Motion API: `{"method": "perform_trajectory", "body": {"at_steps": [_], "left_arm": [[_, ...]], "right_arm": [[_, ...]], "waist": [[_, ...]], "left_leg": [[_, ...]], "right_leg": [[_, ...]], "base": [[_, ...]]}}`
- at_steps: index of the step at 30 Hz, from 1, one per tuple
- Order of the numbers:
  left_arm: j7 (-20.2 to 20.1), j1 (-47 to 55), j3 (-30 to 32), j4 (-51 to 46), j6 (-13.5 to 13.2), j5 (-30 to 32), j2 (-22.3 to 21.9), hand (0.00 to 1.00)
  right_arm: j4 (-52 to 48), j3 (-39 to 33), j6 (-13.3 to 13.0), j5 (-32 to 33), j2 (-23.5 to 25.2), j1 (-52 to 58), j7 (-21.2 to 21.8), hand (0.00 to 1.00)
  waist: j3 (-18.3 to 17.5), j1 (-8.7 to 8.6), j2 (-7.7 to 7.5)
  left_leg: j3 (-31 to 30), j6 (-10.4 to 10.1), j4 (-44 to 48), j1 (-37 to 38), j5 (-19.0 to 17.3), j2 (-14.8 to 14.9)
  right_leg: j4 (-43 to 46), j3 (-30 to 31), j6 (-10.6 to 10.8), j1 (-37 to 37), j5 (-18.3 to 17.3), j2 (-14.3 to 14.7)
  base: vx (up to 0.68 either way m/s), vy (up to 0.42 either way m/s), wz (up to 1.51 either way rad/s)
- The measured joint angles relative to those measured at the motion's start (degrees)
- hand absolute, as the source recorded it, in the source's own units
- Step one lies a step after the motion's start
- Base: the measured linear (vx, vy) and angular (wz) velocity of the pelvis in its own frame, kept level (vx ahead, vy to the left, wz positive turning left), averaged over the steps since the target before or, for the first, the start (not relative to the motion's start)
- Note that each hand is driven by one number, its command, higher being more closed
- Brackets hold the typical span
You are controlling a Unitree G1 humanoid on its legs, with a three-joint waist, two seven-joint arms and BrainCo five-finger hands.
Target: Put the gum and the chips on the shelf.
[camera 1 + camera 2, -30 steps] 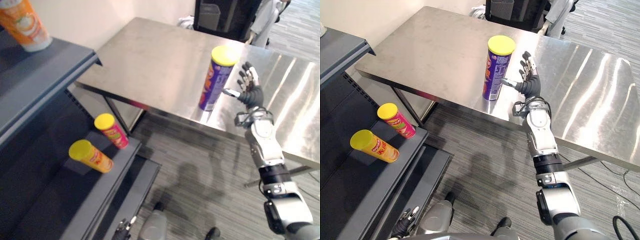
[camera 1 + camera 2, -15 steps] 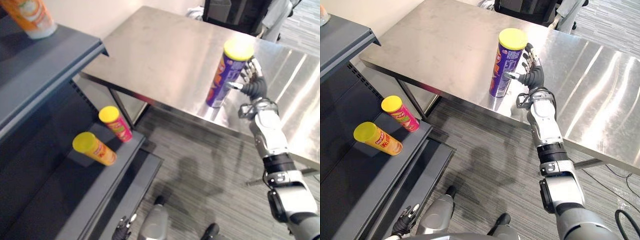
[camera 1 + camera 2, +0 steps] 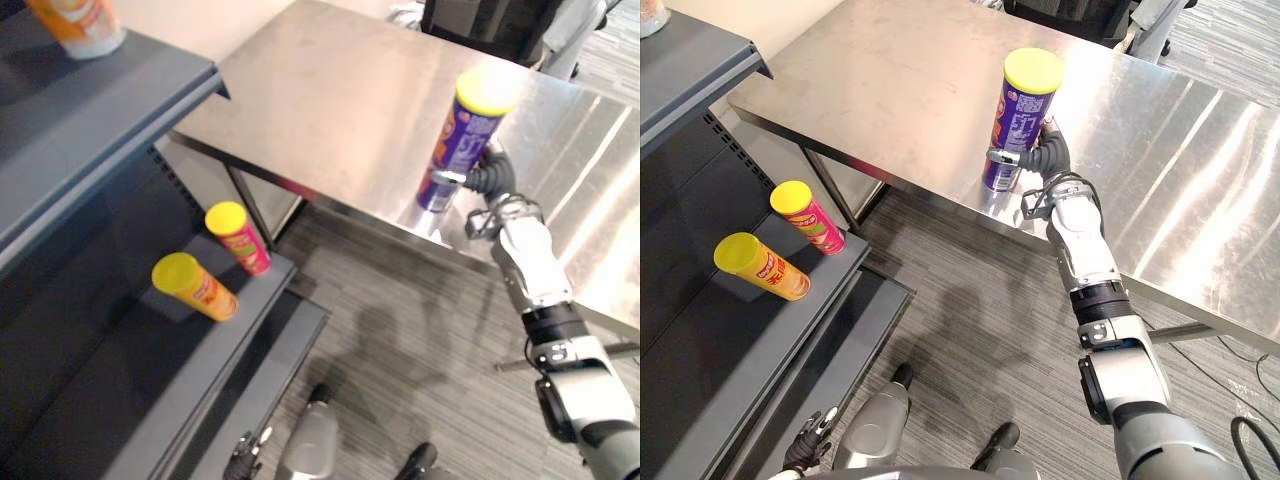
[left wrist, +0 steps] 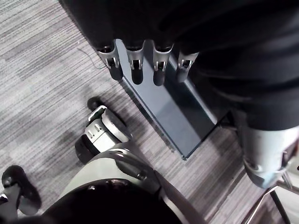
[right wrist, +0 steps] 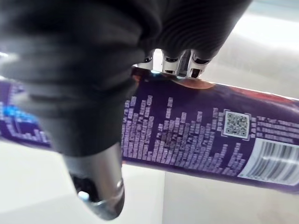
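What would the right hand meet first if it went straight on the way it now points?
The purple chips can, upright on the table. The right hand is at its lower part, thumb on one side and fingers on the other, only starting to close.

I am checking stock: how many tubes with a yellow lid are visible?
3: purple tube upright on the table; red tube and orange tube on the shelf. More may be hidden.

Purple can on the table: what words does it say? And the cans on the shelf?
Purple can: rows of small print, a square code and a barcode, all too blurred to read.
Red can and yellow can on the shelf: labels too small to read.
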Motion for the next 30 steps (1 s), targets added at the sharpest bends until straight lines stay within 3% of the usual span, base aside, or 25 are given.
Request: {"method": "perform_trajectory", "body": {"at_steps": [19, 22, 25, 30], "left_arm": [[2.3, -0.3, -1.8, 0.1, -0.3, 4.2, 1.4, 0.0], [2.9, -0.5, -1.8, 0.1, -0.3, 4.4, 1.5, 0.0], [5.2, -0.7, -1.8, -0.2, -0.6, 4.4, 1.5, 0.0], [11.1, -2.3, -1.7, -4.4, -3.1, 3.8, 1.4, 0.0]], "right_arm": [[0.7, 0.0, -1.2, -0.1, 3.5, -0.5, -3.8, 1.0], [-4.8, -0.1, -1.1, -0.2, 3.5, 2.2, -4.7, 1.0], [-13.7, -0.4, -1.2, -0.2, 3.5, 6.3, -4.6, 1.0], [-27.2, -3.4, -2.0, 0.0, 3.6, 17.9, -2.9, 1.0]], "waist": [[0.4, 0.13, -0.78], [0.4, 0.01, -0.85], [0.2, -1.2, -1.13], [-1.8, -3.71, -3.37]], "left_leg": [[1.9, -0.2, -0.7, 0.6, 0.1, 1.0], [2.7, -0.2, -1.0, 1.0, 0.1, 1.4], [3.3, -0.4, -1.1, 1.1, 0.0, 1.8], [5.3, -0.7, -2.4, 2.3, -0.3, 2.5]], "right_leg": [[-0.3, 2.1, -0.2, -1.2, 0.2, 0.7], [-0.5, 3.2, -0.4, -1.5, 0.3, 1.1], [-0.5, 4.0, -0.5, -2.0, 0.4, 1.4], [-1.7, 6.5, -0.9, -2.3, 0.9, 2.0]], "base": [[0.0, -0.006, -0.05], [0.0, -0.015, -0.14], [0.0, -0.015, -0.15], [0.01, -0.012, -0.23]]}}
